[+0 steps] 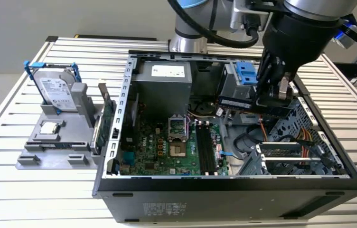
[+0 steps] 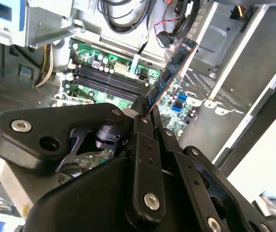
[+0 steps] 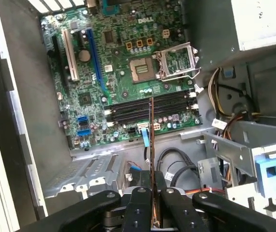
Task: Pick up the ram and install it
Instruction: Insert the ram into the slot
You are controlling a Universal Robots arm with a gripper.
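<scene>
In the exterior view I see the open computer case (image 1: 229,190) lying on the slatted table (image 1: 70,47). The arm comes down from above, and the gripper (image 1: 275,95) hangs inside the case toward the exterior view's right, over the drive-bay area and well above the motherboard (image 1: 165,147). On the exterior view's left, outside the case, a grey holder (image 1: 51,154) carries a hard drive (image 1: 57,92) standing upright, a small silver chip (image 1: 51,127) and a green expansion card (image 1: 106,123).

In the second wrist view my gripper (image 2: 143,115) is clenched on the ram (image 2: 169,72). The black fingers (image 2: 139,130) pinch the stick near its middle, and one end juts out tilted over the motherboard (image 2: 94,63). The stick is clear of the dark memory slots (image 2: 106,83), which lie to one side of it.

In the first wrist view I look along the ram (image 3: 151,145) edge-on, a thin strip running out from between the fingers (image 3: 138,205) of the gripper (image 3: 152,195). Its far end lines up in the picture with the row of memory slots (image 3: 128,110) beside the processor socket (image 3: 145,70), but the stick sits above the board and is not seated in any slot. A blue cable (image 3: 145,136) lies just beside the line of the stick.
</scene>
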